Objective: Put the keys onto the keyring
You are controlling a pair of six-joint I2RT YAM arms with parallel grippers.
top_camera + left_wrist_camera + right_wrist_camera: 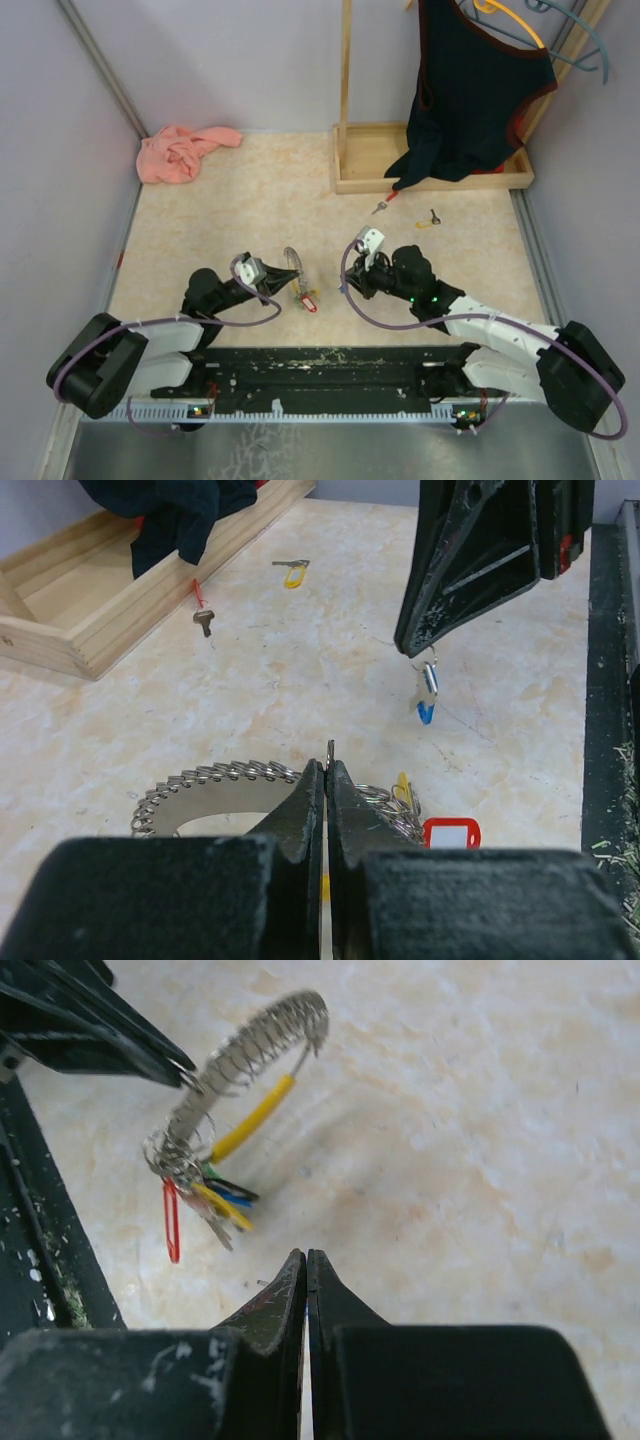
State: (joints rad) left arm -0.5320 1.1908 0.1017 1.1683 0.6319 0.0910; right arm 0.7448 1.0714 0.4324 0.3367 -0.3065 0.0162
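Observation:
The keyring point(220, 775) is a large wire loop strung with several small rings. It carries a bunch of keys point(215, 1200) and a red tag point(452, 833). My left gripper point(328, 765) is shut on the ring's wire and holds it tilted up off the table point(293, 262). My right gripper point(305, 1255) is shut on a blue key point(427, 695), which hangs from its tip point(415, 645) a short way right of the ring. In the right wrist view the blue key is almost hidden behind the jaws. In the top view the two grippers point(278, 280) point(352, 284) face each other.
Two loose keys lie farther back, one with a red tag point(384, 203) and one with a yellow tag point(428, 220). A wooden rack base point(430, 170) with a dark garment point(470, 90) hanging over it stands at the back right. A pink cloth point(180, 150) lies at the back left.

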